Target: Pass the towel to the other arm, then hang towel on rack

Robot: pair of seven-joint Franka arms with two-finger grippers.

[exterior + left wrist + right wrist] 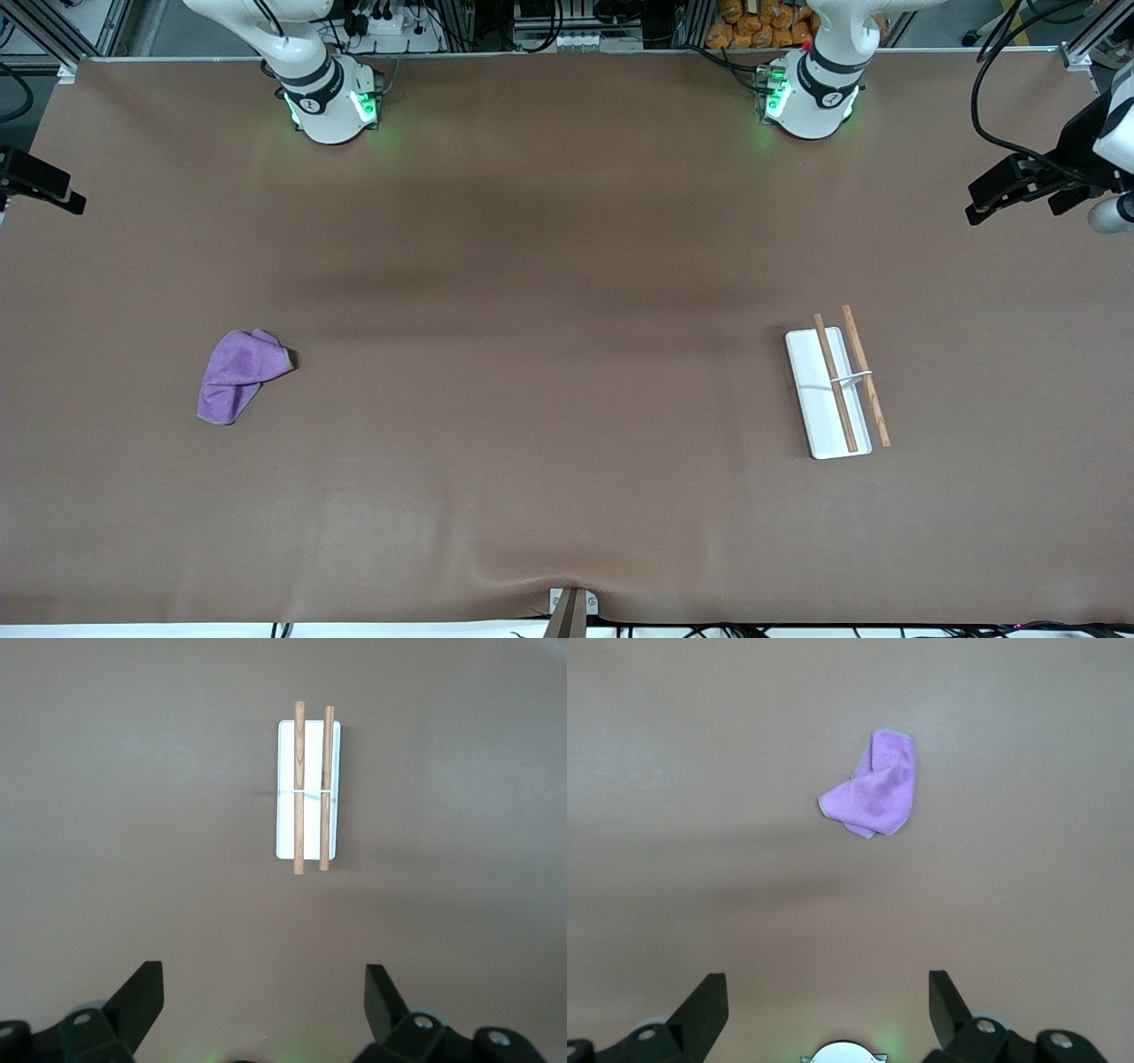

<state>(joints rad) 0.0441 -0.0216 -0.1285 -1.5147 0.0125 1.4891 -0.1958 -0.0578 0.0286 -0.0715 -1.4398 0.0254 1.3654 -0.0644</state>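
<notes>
The brown table is seen spread wide, with the two task things set well apart on it. The rack is placed toward the left arm's end, its white base flat on the table and its two wooden rods lying side by side along it, joined by a small white bracket. The towel is found toward the right arm's end, crumpled in a loose fold and touched by nothing.

No step is judged to be done yet: the towel is not lifted, so the pick-up ahead of the hand-over is in hand. The next move is judged to call for the right arm to be brought down over the towel and its fingers closed on a raised fold, so that enough cloth hangs free for the other arm to take.

The right gripper is held high over the table above the towel, its fingers spread wide apart and nothing between them. The left gripper is held likewise above the rack, fingers wide apart and empty; that arm is judged to be waiting
</notes>
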